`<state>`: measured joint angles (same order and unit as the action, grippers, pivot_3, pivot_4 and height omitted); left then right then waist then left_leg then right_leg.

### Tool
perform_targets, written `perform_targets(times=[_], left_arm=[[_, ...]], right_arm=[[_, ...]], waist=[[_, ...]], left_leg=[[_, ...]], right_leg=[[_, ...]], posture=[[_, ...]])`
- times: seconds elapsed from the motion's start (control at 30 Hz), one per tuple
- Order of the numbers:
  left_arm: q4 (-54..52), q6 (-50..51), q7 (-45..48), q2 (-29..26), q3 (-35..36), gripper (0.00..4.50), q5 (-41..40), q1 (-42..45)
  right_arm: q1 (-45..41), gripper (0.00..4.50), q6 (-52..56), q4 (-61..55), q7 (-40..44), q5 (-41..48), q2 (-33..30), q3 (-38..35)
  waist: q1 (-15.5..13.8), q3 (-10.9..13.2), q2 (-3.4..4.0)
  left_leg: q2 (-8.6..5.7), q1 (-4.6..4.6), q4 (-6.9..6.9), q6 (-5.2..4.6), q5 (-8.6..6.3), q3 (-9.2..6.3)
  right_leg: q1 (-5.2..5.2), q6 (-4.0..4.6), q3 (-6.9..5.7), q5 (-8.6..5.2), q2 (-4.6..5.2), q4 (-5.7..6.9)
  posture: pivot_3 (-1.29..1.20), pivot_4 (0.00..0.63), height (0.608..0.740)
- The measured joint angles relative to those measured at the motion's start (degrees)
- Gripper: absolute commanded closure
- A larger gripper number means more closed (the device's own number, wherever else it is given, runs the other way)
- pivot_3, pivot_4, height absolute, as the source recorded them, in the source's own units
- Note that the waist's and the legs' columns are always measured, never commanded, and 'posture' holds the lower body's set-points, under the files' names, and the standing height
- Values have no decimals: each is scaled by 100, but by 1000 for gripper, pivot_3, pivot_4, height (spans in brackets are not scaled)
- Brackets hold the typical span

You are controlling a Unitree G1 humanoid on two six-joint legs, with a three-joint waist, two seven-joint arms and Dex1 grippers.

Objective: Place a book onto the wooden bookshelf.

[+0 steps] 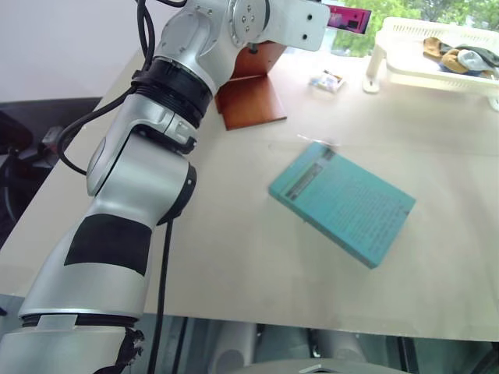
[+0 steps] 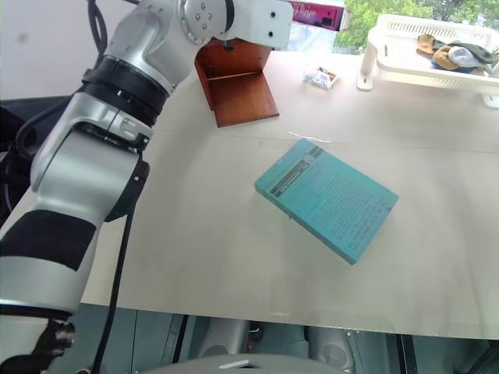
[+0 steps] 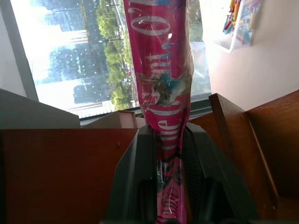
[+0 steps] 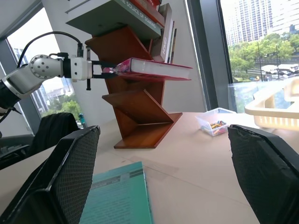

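Note:
My left gripper [image 3: 169,135] is shut on the book [image 3: 161,70], a magenta-pink paperback clamped at one end between the black fingers [image 3: 135,186]. From the right wrist view the book [image 4: 154,70] is held level in the air at mid-height of the wooden bookshelf [image 4: 140,112], a reddish-brown zig-zag unit at the table's far left. I cannot tell whether the book touches a board. My right gripper [image 4: 163,133] is open, nothing between its fingers, well above the table and facing the shelf.
A teal-green book [image 1: 341,202] lies flat mid-table. A white plastic basket rack [image 1: 437,47] stands at the far right. A small clear box [image 1: 327,80] sits between rack and shelf. Other books [image 4: 135,14] fill the upper shelves.

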<state>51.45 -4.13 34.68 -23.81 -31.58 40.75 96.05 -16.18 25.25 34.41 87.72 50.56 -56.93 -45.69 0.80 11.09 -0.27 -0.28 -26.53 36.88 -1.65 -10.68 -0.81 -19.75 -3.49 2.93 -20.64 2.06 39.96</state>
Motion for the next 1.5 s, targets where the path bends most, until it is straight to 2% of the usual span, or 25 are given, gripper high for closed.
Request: perform_targets(times=[0.7, 0.87, 1.13, 1.5], left_arm=[[-158, 234, -485, 178, 5, 4124, -22, -248], [-159, 667, -485, 154, -46, 4124, 253, -280], [-193, 1965, 122, 357, 75, 4124, 223, -302], [-343, 2354, 592, 373, -10, 4124, 273, -264]], right_arm=[[29, 0, -176, -67, -54, -118, 89, 42], [18, 0, -181, -63, -54, -163, 87, 80], [-396, 0, -174, 149, -47, -159, -120, 73], [-578, 0, -48, 338, 9, -154, -209, 99]], waist=[[0, -2, 4], [3, -2, 3], [-2, -3, 4], [3, -4, 7]], left_leg=[[1, 0, 12, 0, 0, 2], [1, 0, 15, 0, 0, 3], [2, 0, 20, 0, 0, 3], [4, -1, 25, 0, 0, 8]], right_leg=[[0, 0, 2, 0, 0, 8], [0, 0, 4, 0, -2, 9], [0, 0, 3, 0, -3, 12], [0, 0, 6, 0, -3, 15]], posture=[[0, 150, 740], [0, 150, 740], [0, 150, 740], [0, 150, 740]])
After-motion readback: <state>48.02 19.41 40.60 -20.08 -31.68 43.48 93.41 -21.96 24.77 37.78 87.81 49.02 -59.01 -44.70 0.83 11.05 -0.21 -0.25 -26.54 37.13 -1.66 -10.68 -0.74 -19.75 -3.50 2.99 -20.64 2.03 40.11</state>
